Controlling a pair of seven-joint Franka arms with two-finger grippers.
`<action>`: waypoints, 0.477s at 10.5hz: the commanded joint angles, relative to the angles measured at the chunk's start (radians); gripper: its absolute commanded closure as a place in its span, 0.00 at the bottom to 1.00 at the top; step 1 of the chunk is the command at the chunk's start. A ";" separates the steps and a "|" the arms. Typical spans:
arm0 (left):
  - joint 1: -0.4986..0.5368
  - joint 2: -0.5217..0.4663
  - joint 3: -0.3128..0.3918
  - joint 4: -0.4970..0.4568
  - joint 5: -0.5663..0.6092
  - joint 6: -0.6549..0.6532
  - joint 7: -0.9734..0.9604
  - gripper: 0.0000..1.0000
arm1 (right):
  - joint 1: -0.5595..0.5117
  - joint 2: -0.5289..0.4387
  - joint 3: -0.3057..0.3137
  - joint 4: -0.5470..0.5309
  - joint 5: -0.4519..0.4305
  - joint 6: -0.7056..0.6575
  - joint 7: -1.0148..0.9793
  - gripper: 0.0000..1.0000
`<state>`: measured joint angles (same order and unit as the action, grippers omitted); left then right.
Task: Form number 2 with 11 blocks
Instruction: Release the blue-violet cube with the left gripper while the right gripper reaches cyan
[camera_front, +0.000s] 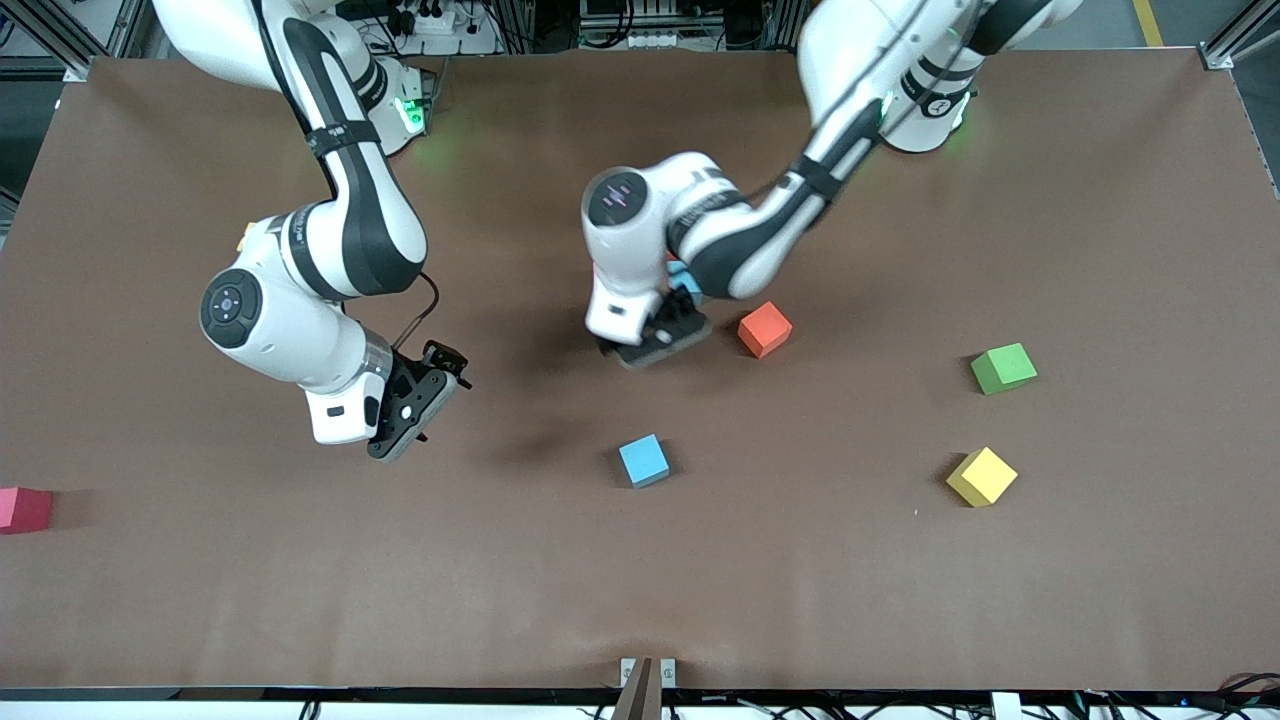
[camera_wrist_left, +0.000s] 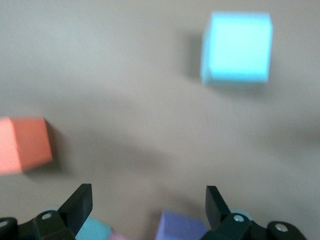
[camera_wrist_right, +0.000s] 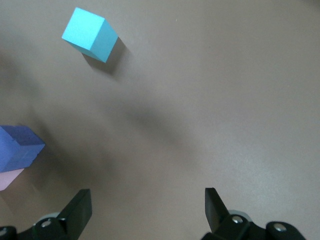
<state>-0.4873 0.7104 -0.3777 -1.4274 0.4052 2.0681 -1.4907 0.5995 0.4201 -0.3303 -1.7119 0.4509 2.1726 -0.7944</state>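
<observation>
My left gripper (camera_front: 655, 340) hangs open over the middle of the table, its arm covering a cluster of blocks. A light blue one (camera_front: 686, 283) peeks out under the wrist. The left wrist view shows a purple block (camera_wrist_left: 182, 226) and a light blue block (camera_wrist_left: 92, 231) near the open fingertips. Loose blocks lie around: orange (camera_front: 765, 329) (camera_wrist_left: 22, 145) beside the left hand, light blue (camera_front: 643, 460) (camera_wrist_left: 237, 47) (camera_wrist_right: 90, 34) nearer the camera, yellow (camera_front: 981, 476), and red (camera_front: 22, 508) at the right arm's end. My right gripper (camera_front: 420, 408) (camera_wrist_right: 147, 202) is open over bare table, holding nothing.
A green cube (camera_front: 1003, 368) sits toward the left arm's end, a little farther from the camera than the yellow block. In the right wrist view a purple block (camera_wrist_right: 17, 147) and a pink one (camera_wrist_right: 9, 180) show at the edge. The brown table (camera_front: 300, 600) is bare near the camera.
</observation>
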 joint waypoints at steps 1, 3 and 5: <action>0.128 -0.037 -0.009 -0.030 -0.014 -0.032 0.007 0.00 | 0.003 -0.014 0.008 0.027 -0.021 -0.019 0.047 0.00; 0.246 -0.049 -0.013 -0.030 -0.020 -0.036 -0.002 0.00 | 0.074 -0.007 0.013 0.038 -0.128 -0.005 0.244 0.00; 0.359 -0.055 -0.013 -0.033 -0.037 -0.037 0.009 0.00 | 0.136 0.008 0.014 0.061 -0.136 0.012 0.367 0.00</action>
<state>-0.2030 0.6903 -0.3785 -1.4293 0.3945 2.0442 -1.4847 0.6988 0.4187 -0.3180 -1.6734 0.3376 2.1820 -0.5172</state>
